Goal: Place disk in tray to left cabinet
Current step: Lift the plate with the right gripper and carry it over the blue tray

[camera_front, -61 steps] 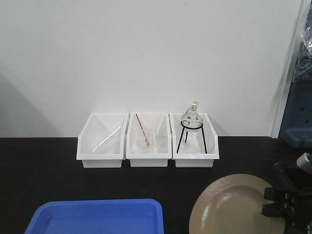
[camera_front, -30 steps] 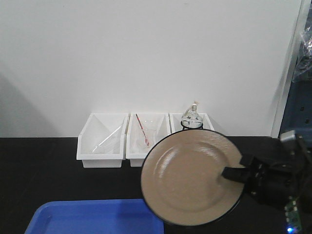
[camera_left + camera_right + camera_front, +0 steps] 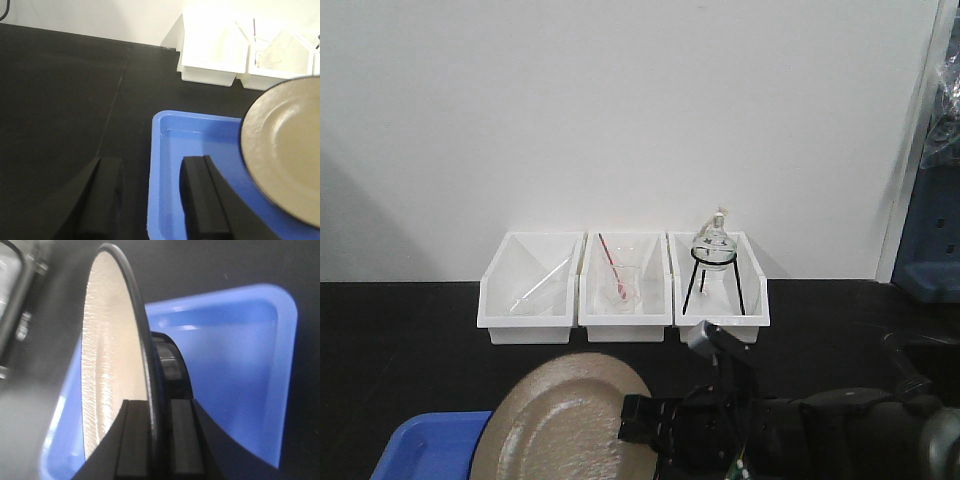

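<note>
Disk (image 3: 107, 370) rim between right end effector (image 3: 159, 412) fingers (image 3: 135, 440)

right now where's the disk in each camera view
Front view: disk at bottom centre-left.
Left wrist view: disk at the right edge, overlapping the tray.
Right wrist view: disk edge-on, left of centre.
Shared landmark: the blue tray, in all three.
</note>
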You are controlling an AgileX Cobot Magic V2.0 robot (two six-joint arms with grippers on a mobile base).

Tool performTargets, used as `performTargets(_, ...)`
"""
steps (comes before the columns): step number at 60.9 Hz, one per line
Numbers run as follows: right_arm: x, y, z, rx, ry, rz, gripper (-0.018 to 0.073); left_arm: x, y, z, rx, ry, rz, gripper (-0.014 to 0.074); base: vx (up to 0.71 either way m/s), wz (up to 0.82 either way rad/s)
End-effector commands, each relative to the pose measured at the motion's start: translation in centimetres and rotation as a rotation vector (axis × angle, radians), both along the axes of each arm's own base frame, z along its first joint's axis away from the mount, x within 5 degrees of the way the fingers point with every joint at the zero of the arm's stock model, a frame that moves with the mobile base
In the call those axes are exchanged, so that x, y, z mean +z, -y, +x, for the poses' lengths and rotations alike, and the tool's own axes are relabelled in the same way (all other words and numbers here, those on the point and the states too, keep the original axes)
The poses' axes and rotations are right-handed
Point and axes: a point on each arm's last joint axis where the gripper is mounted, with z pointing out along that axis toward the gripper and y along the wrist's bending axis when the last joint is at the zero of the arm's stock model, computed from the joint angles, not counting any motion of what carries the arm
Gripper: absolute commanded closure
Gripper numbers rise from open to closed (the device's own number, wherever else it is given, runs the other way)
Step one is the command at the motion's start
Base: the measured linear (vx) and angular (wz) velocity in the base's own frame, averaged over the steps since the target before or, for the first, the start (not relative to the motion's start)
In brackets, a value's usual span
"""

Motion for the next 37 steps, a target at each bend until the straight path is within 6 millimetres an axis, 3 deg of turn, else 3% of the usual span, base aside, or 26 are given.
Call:
performTargets(1,2.4,-1.4,0.0,-0.006,0.022,0.118,0.0541,1.8,0.1,0.3,-0.007,0.102,-0.006,0.0188,0.0,0.0)
performTargets(19,-1.4,-4.4,-0.4,0.069,-0.01,0.018,0.0411,1.8,0.1,0.3,-0.007,0.102,-0.006,0.0188,0.0,0.0)
performTargets(37,-1.7,-4.6,0.7,0.117,0.096,-0.074,0.0138,1.8,0.1,0.3,-0.007,0.103,-0.005,0.0188,0.0,0.0)
